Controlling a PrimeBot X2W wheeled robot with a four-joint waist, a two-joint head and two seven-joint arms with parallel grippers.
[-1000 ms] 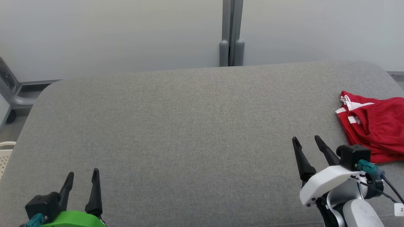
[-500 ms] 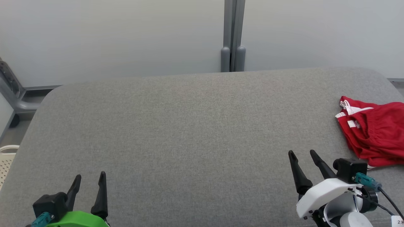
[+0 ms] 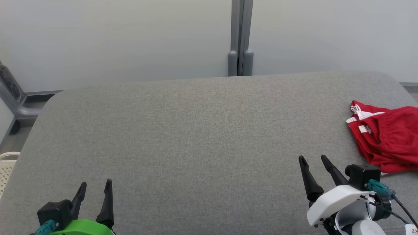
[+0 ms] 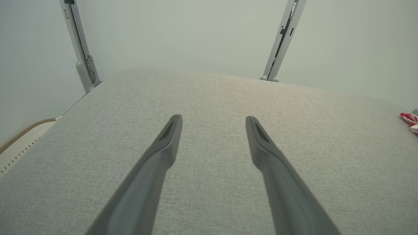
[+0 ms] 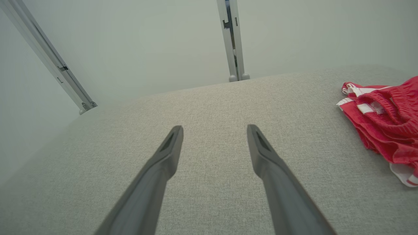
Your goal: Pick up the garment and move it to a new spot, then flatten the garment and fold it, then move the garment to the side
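The garment (image 3: 388, 137) is red with white trim and lies folded at the right edge of the grey padded table (image 3: 196, 137). It also appears at the right of the right wrist view, garment (image 5: 388, 120), and as a small red scrap, garment (image 4: 409, 120), at the far right of the left wrist view. My right gripper (image 3: 313, 158) stands open to the garment's lower left, apart from it, nothing between its fingers. My left gripper (image 3: 96, 182) stands open near the table's front left corner, far from the garment. Both grippers (image 4: 214, 118) (image 5: 215, 127) hover over bare fabric.
A pale wall with a grey vertical post (image 3: 240, 36) stands behind the table. A grey metal frame (image 3: 13, 98) and a perforated white basket (image 3: 6, 166) sit off the table's left side. Bare grey surface spans the middle and left.
The head camera has tilted, so the whole picture shifted down a little. Relative to the table, my right gripper has drawn back slightly toward the front edge, and my left has shifted slightly to the right. The garment lies unchanged.
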